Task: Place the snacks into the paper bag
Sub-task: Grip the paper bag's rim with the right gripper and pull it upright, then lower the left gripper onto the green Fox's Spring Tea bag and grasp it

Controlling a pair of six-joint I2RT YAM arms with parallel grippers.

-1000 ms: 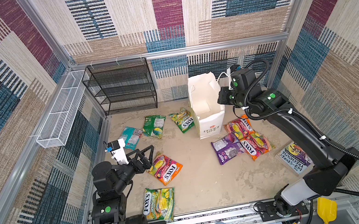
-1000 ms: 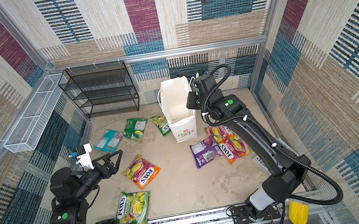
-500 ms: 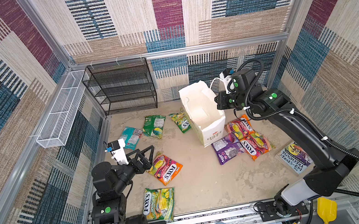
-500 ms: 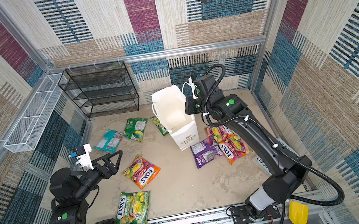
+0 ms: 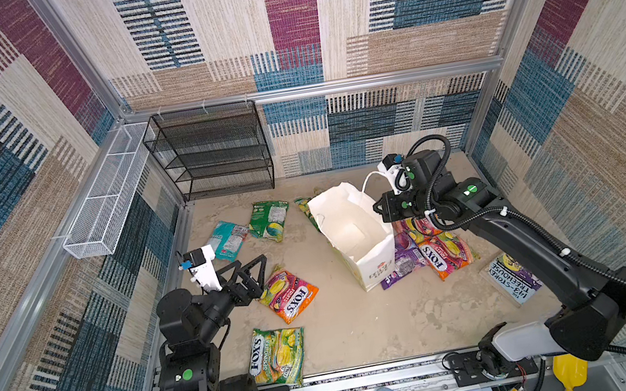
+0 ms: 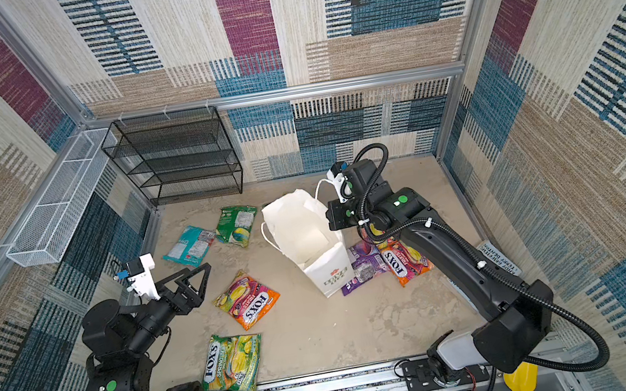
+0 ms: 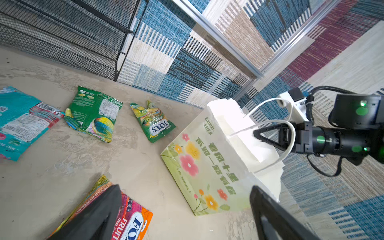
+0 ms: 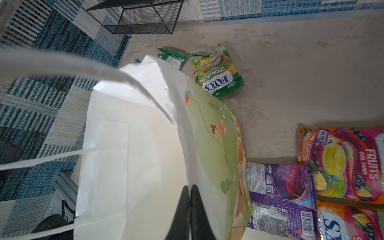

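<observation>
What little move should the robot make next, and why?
Probably lower the open left end effector onto the orange FOX'S Fruits packet just beside it and close. The right end effector is pinching the paper bag by its rim, holding it tilted open, and no packet looks to be inside yet.

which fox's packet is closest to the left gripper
The orange-pink FOX'S Fruits packet lying alone mid-floor: it sits just beside the open left gripper, while the green-yellow packet and teal packet lie farther off.

From the bag [image 5: 355,236]: rack [image 5: 212,152] at ten; far packets [image 5: 268,220] at nine; near packets [image 5: 290,294] at eight; packet pile [image 5: 440,255] touching at four, book [image 5: 515,280] beyond.
</observation>
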